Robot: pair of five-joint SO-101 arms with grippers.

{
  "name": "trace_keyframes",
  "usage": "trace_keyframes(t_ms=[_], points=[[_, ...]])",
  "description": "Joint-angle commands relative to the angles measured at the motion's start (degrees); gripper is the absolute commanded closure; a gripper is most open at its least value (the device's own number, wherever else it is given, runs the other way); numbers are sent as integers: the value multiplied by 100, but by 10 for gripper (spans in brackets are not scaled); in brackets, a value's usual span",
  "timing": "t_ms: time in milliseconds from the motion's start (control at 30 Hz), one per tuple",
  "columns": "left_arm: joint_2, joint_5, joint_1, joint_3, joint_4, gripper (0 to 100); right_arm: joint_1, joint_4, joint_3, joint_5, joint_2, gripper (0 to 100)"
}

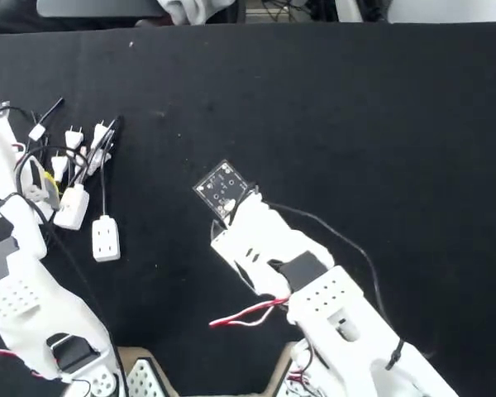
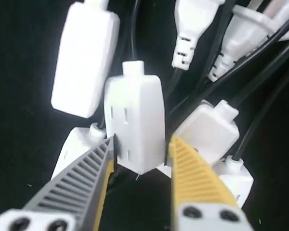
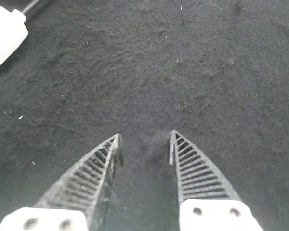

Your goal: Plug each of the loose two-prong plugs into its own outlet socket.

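My left gripper (image 2: 140,144) is closing on a white outlet socket (image 2: 135,120), its grey and yellow fingers (image 2: 192,168) at the block's two sides but not yet gripping it, slots facing the camera. Around it lies a tangle of white two-prong plugs (image 2: 190,29) and other sockets (image 2: 84,57) on black cords. In the high view this cluster (image 1: 74,165) sits at the table's left, beside the left arm (image 1: 8,248). One socket (image 1: 106,238) lies apart, nearer the front. My right gripper (image 3: 144,144) is open over bare black cloth, holding nothing, with a white socket end (image 3: 5,38) far off.
A black cloth (image 1: 355,124) covers the table. The right arm (image 1: 273,256) stands at the middle front, its red and white wires (image 1: 244,314) trailing to the base. Black cords (image 1: 99,178) cross among the plugs at the left.
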Motion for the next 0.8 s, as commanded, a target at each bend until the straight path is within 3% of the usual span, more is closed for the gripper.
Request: trace_keyframes(t_ms=[0,200,333,600,767], points=[[-88,70,-127,40,-35,834,-79,-132,-31,-53,-22,854],[-413,-26,-145,57,-26,855,-79,-132,-22,-53,-22,854],[-343,-598,-338,136,-185,915,-79,-114,-22,-44,-22,854],[290,-958,-629,374,-967,762,-79,-123,-22,-44,-22,854],[273,-949,-620,242,-923,853,-79,-132,-22,-44,-22,854]])
